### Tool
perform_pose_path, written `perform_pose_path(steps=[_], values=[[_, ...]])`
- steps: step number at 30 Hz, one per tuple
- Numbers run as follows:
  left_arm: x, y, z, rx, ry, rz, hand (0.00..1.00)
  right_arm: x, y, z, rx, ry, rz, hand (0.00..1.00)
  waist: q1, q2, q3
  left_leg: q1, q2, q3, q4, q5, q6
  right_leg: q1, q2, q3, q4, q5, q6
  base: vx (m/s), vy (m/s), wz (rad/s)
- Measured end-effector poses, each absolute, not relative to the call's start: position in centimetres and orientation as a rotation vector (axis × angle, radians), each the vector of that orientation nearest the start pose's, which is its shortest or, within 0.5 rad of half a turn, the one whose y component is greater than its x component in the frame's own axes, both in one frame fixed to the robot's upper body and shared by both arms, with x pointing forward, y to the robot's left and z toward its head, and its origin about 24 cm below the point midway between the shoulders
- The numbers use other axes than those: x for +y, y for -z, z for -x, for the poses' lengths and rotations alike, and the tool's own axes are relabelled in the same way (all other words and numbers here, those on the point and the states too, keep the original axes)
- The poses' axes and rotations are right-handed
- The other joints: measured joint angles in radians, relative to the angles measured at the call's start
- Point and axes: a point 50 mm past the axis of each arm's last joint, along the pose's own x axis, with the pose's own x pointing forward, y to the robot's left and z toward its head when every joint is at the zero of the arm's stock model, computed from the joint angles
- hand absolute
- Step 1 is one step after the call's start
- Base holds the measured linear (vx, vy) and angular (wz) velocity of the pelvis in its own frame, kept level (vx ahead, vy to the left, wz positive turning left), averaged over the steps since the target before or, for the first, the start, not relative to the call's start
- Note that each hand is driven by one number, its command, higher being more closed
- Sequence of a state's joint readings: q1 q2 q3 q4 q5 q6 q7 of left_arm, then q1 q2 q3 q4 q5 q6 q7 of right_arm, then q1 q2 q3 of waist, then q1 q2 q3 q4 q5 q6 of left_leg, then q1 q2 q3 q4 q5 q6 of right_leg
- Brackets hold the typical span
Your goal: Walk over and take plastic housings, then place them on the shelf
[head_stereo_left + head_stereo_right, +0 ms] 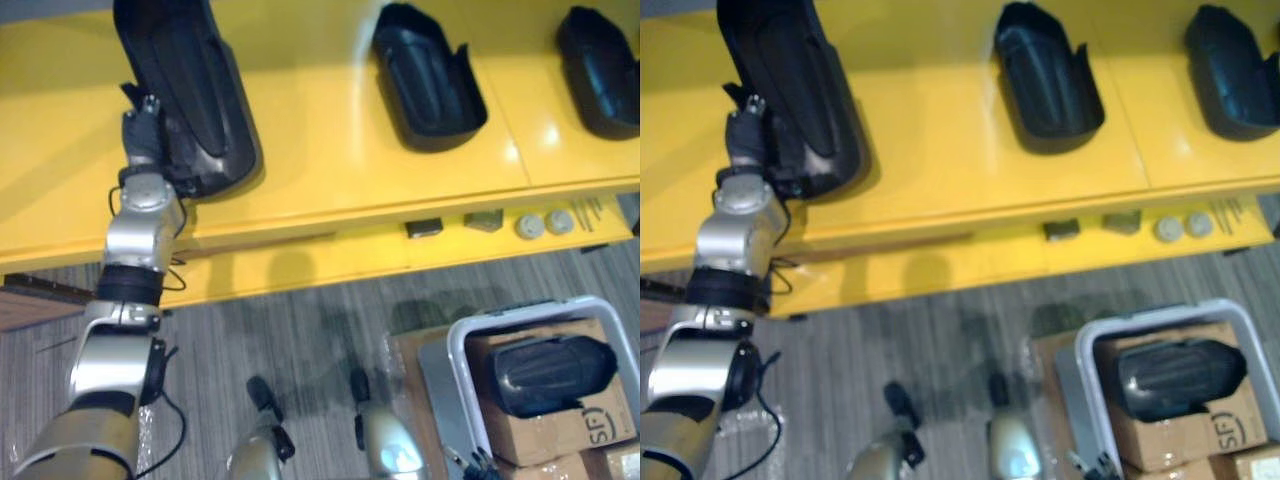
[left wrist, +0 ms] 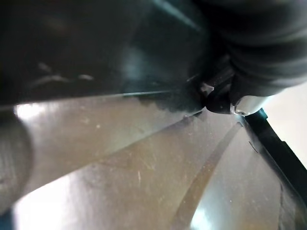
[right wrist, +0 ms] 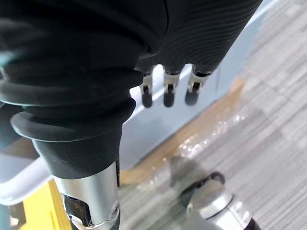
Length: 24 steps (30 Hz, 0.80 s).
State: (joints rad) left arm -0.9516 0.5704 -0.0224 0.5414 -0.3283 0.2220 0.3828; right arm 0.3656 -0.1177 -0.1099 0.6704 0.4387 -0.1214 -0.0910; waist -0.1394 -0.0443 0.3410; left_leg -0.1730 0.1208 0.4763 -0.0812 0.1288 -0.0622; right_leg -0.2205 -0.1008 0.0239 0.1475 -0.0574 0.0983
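The robot's left hand [image 1: 145, 132] meets the near left rim of a large housing [image 1: 190, 80], a long, glossy black plastic shell with a hollow, ribbed interior, lying on the smooth yellow shelf [image 1: 330, 150]; in the left wrist view a dark fingertip [image 2: 218, 103] presses the shell's shiny inner wall at its edge, and the hand appears to pinch that rim, though most of the grip is hidden; two smaller black housings, one [image 1: 428, 75] at mid-shelf and one [image 1: 600, 70] at the far right, sit well apart with open sides up; a fourth housing [image 1: 550, 372] rests on cardboard boxes [image 1: 555, 430] inside a white-rimmed bin [image 1: 520, 311] on the grey striped carpet [image 1: 300, 330]; the right hand [image 3: 165, 91] hangs beside the bin, fingers [image 3: 166, 98] loose and holding nothing.
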Motion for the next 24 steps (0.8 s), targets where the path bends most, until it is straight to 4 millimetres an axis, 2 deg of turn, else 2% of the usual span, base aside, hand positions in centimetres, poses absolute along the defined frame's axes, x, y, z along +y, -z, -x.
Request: perform_pose_path(steps=[2,7,13,24], values=[[25.6,-26.1,-38.1,-0.272,-0.471,-0.181,1.00,-22.8,13.3,-6.4,0.848,0.532,-0.261,0.00,0.001,0.002,0.010,-0.003,0.000,0.000,0.000,0.001,0.000,-0.005,-0.001,0.000,0.003,0.000,0.000,0.06,0.001,0.00],[26.5,-27.5,-37.8,-0.273,-0.488,-0.281,1.00,-22.7,13.4,-6.4,0.853,0.527,-0.262,0.00,0.001,0.005,0.011,0.001,0.000,0.002,0.001,0.001,0.000,-0.005,-0.001,0.002,0.008,0.000,0.000,0.06,-0.003,0.00],[28.2,-27.3,-37.6,-0.187,-0.497,-0.445,1.00,-22.4,13.4,-6.5,0.863,0.509,-0.262,0.00,0.002,0.009,0.014,0.010,0.002,0.006,0.001,0.000,0.000,-0.005,-0.002,0.007,0.018,0.000,0.000,0.03,-0.001,-0.02],[28.3,-27.1,-37.7,-0.163,-0.474,-0.443,1.00,-22.6,13.3,-6.6,0.858,0.505,-0.255,0.00,0.009,0.021,0.031,-0.008,0.002,0.014,0.000,0.006,0.003,-0.025,-0.003,0.006,0.021,-0.001,0.000,0.00,-0.001,-0.01]])
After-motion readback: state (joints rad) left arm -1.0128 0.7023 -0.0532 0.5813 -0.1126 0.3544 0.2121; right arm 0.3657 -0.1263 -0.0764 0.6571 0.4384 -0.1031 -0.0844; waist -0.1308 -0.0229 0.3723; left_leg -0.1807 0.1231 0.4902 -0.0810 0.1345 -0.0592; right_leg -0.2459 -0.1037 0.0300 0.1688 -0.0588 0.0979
